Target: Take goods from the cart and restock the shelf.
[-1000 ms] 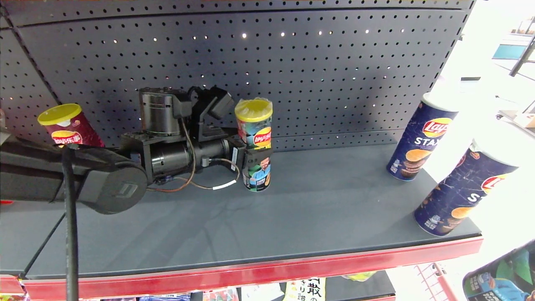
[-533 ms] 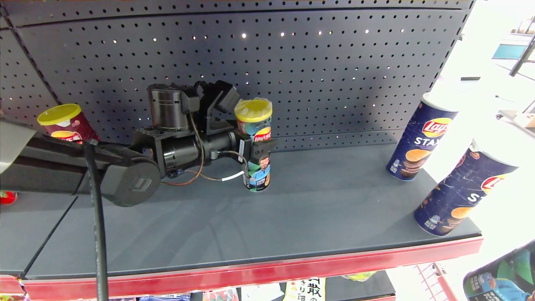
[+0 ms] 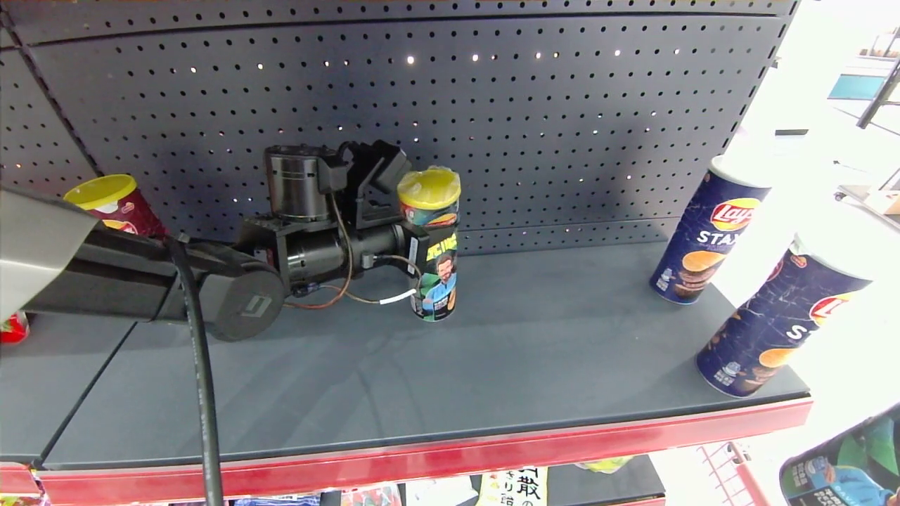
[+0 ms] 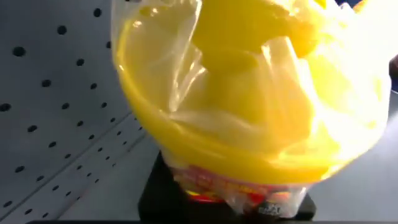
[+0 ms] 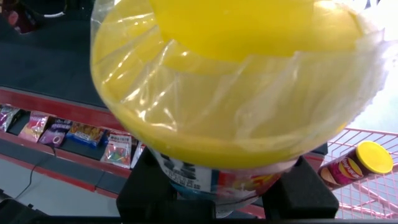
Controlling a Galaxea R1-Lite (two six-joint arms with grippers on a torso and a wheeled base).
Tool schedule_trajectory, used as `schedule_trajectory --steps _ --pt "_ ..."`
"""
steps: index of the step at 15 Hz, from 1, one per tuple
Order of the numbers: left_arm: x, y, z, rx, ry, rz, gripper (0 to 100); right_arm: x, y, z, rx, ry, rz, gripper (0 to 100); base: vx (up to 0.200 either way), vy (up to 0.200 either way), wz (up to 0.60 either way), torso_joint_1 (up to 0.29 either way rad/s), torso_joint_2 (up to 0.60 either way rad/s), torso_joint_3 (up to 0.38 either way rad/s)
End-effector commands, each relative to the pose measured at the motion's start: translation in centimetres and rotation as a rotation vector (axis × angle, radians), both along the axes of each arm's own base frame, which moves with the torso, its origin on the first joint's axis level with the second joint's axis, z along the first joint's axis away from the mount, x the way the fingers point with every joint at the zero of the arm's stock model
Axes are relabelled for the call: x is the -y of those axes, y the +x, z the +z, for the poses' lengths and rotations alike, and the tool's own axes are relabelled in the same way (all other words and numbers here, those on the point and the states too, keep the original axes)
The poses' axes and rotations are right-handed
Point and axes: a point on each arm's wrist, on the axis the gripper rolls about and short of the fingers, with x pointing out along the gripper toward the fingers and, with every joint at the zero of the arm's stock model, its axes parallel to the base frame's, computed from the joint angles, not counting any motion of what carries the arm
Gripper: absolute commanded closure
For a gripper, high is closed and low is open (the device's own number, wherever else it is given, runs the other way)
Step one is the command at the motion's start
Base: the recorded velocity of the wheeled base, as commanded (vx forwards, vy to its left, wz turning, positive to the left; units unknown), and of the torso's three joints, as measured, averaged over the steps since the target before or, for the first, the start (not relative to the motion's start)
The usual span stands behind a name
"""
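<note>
A chip can with a yellow lid [image 3: 439, 281] stands on the dark shelf [image 3: 492, 365] near the pegboard, left of the middle. My left gripper [image 3: 427, 251] is shut on its middle from the left side. In the left wrist view the lid [image 4: 249, 93] is close to the camera, above the left gripper [image 4: 224, 202]. My right gripper [image 5: 224, 193] is shut on a second yellow-lidded chip can [image 5: 236, 81], held off the shelf. That second can's body [image 3: 837, 464] peeks in at the head view's lower right corner.
Two dark blue chip cans [image 3: 703, 239] [image 3: 780, 323] stand at the shelf's right end. A red can with a yellow lid [image 3: 112, 204] stands at the far left behind my arm. The pink cart [image 5: 367, 199] holds another red can [image 5: 357, 165]. Snack packets [image 5: 81, 134] fill a lower shelf.
My left arm has moved right along the shelf. The can in it has leaned slightly while its base stays on the shelf.
</note>
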Motion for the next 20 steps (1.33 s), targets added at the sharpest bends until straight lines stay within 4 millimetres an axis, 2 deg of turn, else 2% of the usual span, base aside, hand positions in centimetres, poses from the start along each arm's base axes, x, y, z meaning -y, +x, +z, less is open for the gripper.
schedule_trajectory --steps 1,3,6,9,15,20 --pt "-0.5 -0.3 0.7 0.01 -0.012 -0.009 100 0.0 0.0 0.1 0.004 0.002 0.004 100 0.0 0.0 0.0 0.0 0.0 0.0" --pt "-1.1 -0.7 1.6 0.024 -0.029 -0.053 100 0.0 0.0 0.1 0.004 0.002 0.005 100 0.0 0.0 0.0 0.0 0.0 0.0" --pt "-1.9 -2.5 2.5 0.028 -0.042 -0.141 100 0.0 0.0 0.1 0.001 0.003 0.003 100 0.0 0.0 0.0 0.0 0.0 0.0" --pt "-2.5 -4.1 2.5 0.02 -0.041 -0.212 100 0.0 0.1 0.1 -0.001 0.002 0.003 100 0.0 0.0 0.0 0.0 0.0 0.0" --pt "-2.9 -5.9 0.0 0.056 0.055 -0.396 100 0.0 0.1 0.1 -0.001 0.002 0.002 100 0.0 0.0 0.0 0.0 0.0 0.0" --pt "-2.8 -6.8 -0.6 0.026 0.041 -0.489 100 0.0 0.1 0.1 0.001 0.003 0.002 100 0.0 0.0 0.0 0.0 0.0 0.0"
